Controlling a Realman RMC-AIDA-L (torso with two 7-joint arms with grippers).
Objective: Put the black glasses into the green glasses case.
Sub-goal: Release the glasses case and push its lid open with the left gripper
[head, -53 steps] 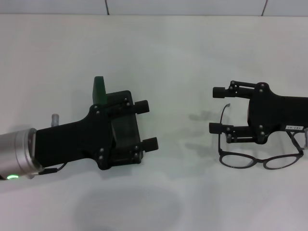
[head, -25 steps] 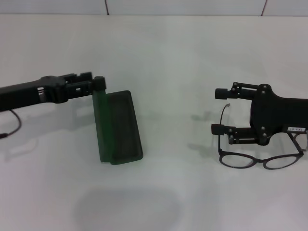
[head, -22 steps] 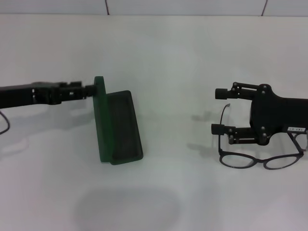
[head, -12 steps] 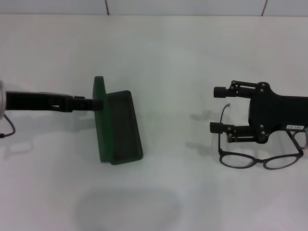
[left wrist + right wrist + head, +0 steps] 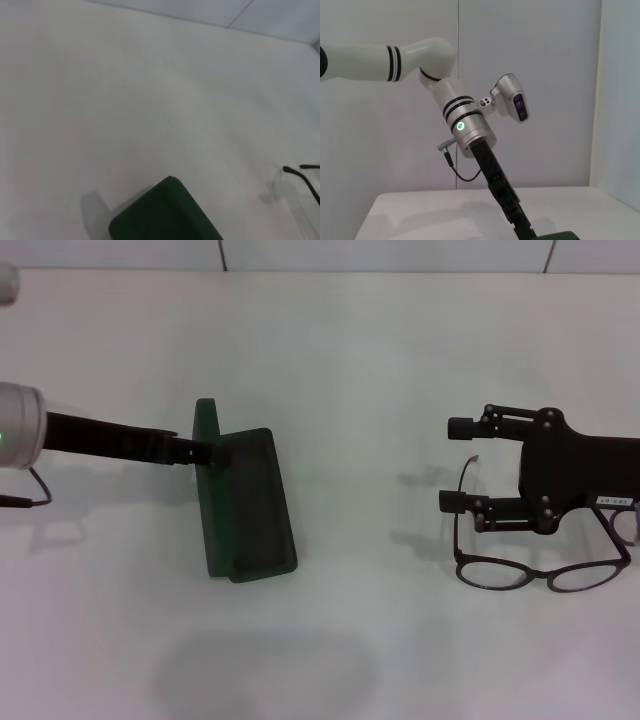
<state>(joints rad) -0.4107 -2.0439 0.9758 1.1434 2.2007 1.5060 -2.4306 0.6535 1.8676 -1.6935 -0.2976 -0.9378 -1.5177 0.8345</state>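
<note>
The green glasses case (image 5: 258, 502) lies open left of centre in the head view, its lid (image 5: 205, 490) standing upright along its left side. My left gripper (image 5: 213, 453) reaches in from the left, seen edge-on, with its tip at the lid's inner face near the far end. A corner of the case shows in the left wrist view (image 5: 165, 214). The black glasses (image 5: 540, 571) lie on the table at the right, lenses toward me. My right gripper (image 5: 456, 464) is open and empty above their left temple arm (image 5: 463, 483).
The white table (image 5: 370, 360) ends at a pale wall at the back. The right wrist view shows my left arm (image 5: 470, 132) angled down to the case (image 5: 560, 235). The glasses' temple tip shows in the left wrist view (image 5: 299, 177).
My left gripper left its place over the case, turned edge-on and came down to the upright lid, then slid along it toward me. The right gripper and glasses have barely moved.
</note>
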